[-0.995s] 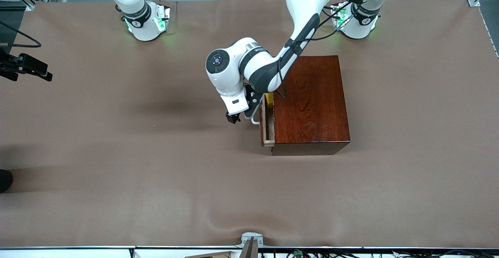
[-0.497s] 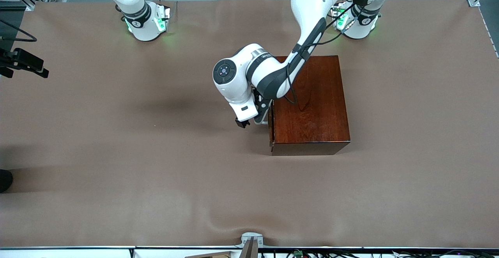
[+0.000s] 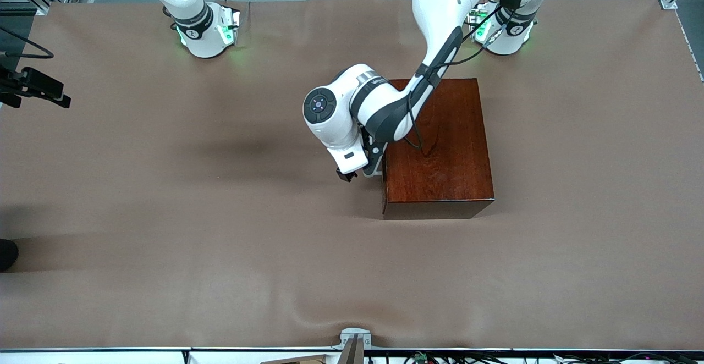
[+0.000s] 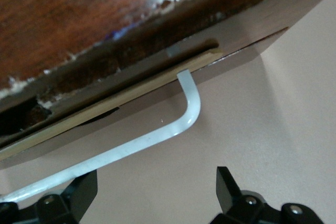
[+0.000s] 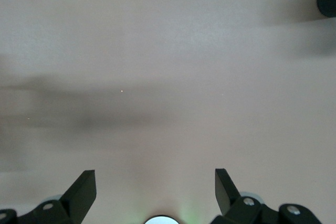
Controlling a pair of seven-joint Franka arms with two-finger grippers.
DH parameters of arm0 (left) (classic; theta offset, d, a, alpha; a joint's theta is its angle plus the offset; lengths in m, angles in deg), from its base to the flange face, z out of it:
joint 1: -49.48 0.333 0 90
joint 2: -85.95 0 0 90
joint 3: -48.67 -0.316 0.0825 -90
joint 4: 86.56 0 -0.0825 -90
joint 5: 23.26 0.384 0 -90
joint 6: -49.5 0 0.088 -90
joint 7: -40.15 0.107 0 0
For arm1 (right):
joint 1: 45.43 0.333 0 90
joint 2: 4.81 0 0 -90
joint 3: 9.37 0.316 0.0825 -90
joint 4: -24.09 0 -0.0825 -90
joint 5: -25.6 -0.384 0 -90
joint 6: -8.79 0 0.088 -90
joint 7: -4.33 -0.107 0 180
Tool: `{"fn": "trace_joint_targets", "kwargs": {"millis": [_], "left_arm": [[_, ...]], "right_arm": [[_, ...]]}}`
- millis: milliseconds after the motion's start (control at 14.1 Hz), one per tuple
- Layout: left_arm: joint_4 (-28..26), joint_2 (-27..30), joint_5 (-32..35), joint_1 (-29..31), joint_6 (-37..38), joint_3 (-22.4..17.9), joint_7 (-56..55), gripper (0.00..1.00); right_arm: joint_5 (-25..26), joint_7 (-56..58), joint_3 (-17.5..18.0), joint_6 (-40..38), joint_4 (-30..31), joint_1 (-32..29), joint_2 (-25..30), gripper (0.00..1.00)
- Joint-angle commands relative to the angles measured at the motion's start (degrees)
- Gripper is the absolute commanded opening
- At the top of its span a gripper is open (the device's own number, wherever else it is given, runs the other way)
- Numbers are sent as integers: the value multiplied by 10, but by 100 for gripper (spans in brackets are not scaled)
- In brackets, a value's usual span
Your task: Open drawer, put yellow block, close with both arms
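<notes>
The drawer [image 4: 247, 35] sits pushed into the mahogany box [image 3: 440, 144], and only a thin pale-wood strip shows along its front. Its white bar handle [image 4: 157, 132] runs just past the fingertips of my left gripper [image 4: 155, 182]. That left gripper [image 3: 360, 174] is open and holds nothing, low in front of the drawer, on the box's side toward the right arm's end of the table. The yellow block is hidden. My right gripper [image 5: 155, 179] is open and empty over bare brown cloth, and that arm waits.
Brown cloth [image 3: 220, 243] covers the whole table. The right arm's green-lit base [image 3: 206, 31] and the left arm's base [image 3: 503, 31] stand along the edge farthest from the front camera. A black device [image 3: 38, 89] sticks in at the right arm's end of the table.
The drawer has gone from partly open to pushed in. My left gripper moved toward the box with it. The yellow block, seen in the drawer earlier, no longer shows.
</notes>
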Motion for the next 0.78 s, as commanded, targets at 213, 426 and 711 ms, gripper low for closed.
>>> {"fn": "trace_joint_targets", "kwargs": {"millis": [213,426,711], "left_arm": [[7,17,10,4,27,0,3,100],[12,40,10,-4,16,14,7,100],[5,159,11,5,24,18,72,100]], "right_arm": [[4,3,8,-6,-2,-6,0,100],[4,3,8,-7,-2,-8,0,100],[4,3,8,-7,-2,-7,0,100]]}}
